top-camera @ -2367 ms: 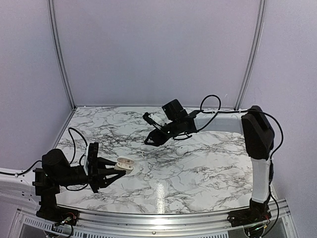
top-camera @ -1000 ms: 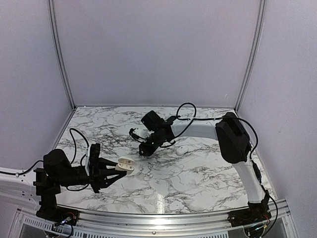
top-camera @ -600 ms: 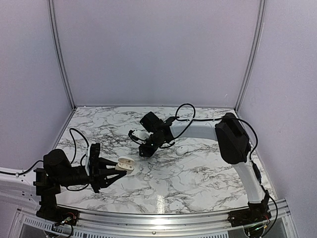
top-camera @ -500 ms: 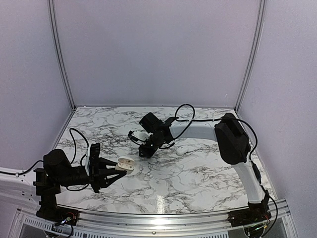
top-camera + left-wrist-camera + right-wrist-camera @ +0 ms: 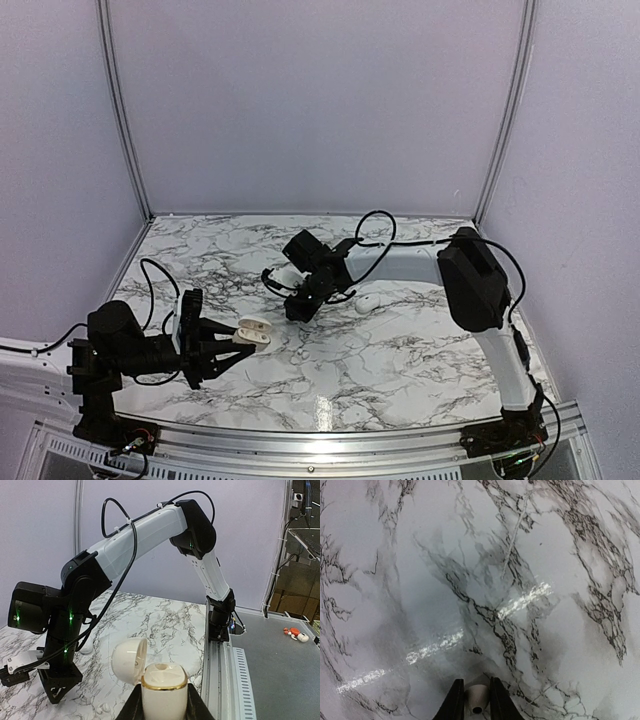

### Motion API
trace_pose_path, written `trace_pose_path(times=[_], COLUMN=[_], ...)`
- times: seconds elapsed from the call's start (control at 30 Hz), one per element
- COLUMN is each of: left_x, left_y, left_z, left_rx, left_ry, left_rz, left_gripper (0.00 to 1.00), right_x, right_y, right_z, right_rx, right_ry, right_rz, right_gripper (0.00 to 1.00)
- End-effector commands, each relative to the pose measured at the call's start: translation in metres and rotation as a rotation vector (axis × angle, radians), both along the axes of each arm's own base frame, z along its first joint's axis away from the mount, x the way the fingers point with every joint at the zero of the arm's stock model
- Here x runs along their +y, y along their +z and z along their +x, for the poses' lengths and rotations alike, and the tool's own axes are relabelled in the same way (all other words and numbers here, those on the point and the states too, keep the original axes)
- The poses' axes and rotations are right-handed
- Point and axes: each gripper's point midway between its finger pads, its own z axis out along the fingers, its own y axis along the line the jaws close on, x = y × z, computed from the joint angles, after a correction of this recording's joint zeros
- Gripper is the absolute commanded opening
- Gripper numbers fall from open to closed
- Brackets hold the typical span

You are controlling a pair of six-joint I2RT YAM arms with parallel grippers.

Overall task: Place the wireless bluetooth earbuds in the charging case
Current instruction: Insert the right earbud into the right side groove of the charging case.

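Observation:
My left gripper is shut on the charging case, a glossy white pebble with a gold rim. It holds the case upright with the lid swung open to the left, as the left wrist view shows. My right gripper points down at the table's middle, close to the surface. In the right wrist view its fingers are shut on a tiny white earbud with a dark spot. I cannot tell if this earbud touches the table. Another small white earbud lies on the marble in front of the right gripper.
A small white rounded object lies on the marble table just right of the right gripper; it also shows behind that arm in the left wrist view. A metal rail runs along the near edge. Walls enclose the back and sides.
The right arm has swung from the back of the table left and down toward the middle, then lowered slightly onto the earbud spot. The left arm and case have not moved.

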Motion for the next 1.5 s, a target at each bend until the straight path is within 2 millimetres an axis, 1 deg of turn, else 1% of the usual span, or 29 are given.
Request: trace_pose_path(times=[0.0, 0.17, 0.23, 0.27, 0.3, 0.33, 0.43, 0.53, 0.67, 0.83, 0.9, 1.03, 1.2, 1.33, 1.47], left_x=[-0.001, -0.006, -0.008, -0.009, -0.009, -0.010, -0.010, -0.009, -0.007, -0.005, -0.006, -0.006, -0.007, -0.008, -0.007], left_y=[0.008, 0.008, 0.007, 0.006, 0.006, 0.006, 0.006, 0.007, 0.005, 0.003, 0.002, 0.001, 0.001, 0.002, 0.004], left_z=[0.004, 0.003, 0.003, 0.003, 0.002, 0.002, 0.001, 0.000, -0.001, -0.002, -0.003, -0.002, -0.002, -0.003, -0.003], left_rx=[-0.017, -0.015, -0.013, -0.011, -0.012, -0.014, -0.012, -0.010, -0.005, -0.003, -0.001, -0.003, -0.002, -0.002, -0.006], left_ry=[0.012, -0.003, -0.009, -0.013, -0.016, -0.018, -0.024, -0.026, -0.029, -0.032, -0.032, -0.032, -0.034, -0.038, -0.039], left_rz=[-0.009, 0.001, 0.007, 0.010, 0.013, 0.014, 0.013, 0.009, 0.008, 0.008, 0.010, 0.016, 0.017, 0.017, 0.011], left_gripper=[0.00, 0.00, 0.00, 0.00, 0.00, 0.00, 0.00, 0.00, 0.00, 0.00, 0.00, 0.00, 0.00, 0.00, 0.00], right_x=[-0.028, -0.066, -0.082, -0.090, -0.101, -0.108, -0.126, -0.139, -0.150, -0.159, -0.163, -0.171, -0.178, -0.177, -0.173], right_y=[0.007, 0.004, 0.002, 0.006, 0.001, 0.001, 0.002, 0.002, 0.002, 0.000, -0.003, -0.003, 0.002, 0.008, 0.011], right_z=[-0.021, -0.049, -0.063, -0.069, -0.079, -0.085, -0.104, -0.121, -0.137, -0.157, -0.163, -0.165, -0.166, -0.162, -0.159], right_rx=[0.024, 0.080, 0.106, 0.112, 0.132, 0.140, 0.174, 0.191, 0.208, 0.222, 0.225, 0.217, 0.218, 0.206, 0.201], right_ry=[0.002, -0.021, -0.032, -0.040, -0.045, -0.055, -0.070, -0.073, -0.068, -0.041, -0.029, -0.028, -0.038, -0.048, -0.049], right_rz=[-0.064, -0.098, -0.109, -0.109, -0.128, -0.130, -0.130, -0.150, -0.187, -0.240, -0.263, -0.301, -0.331, -0.341, -0.347], right_gripper=[0.17, 0.16, 0.16, 0.16, 0.16, 0.15, 0.15, 0.15, 0.15, 0.15, 0.16, 0.19, 0.26, 0.30, 0.32])
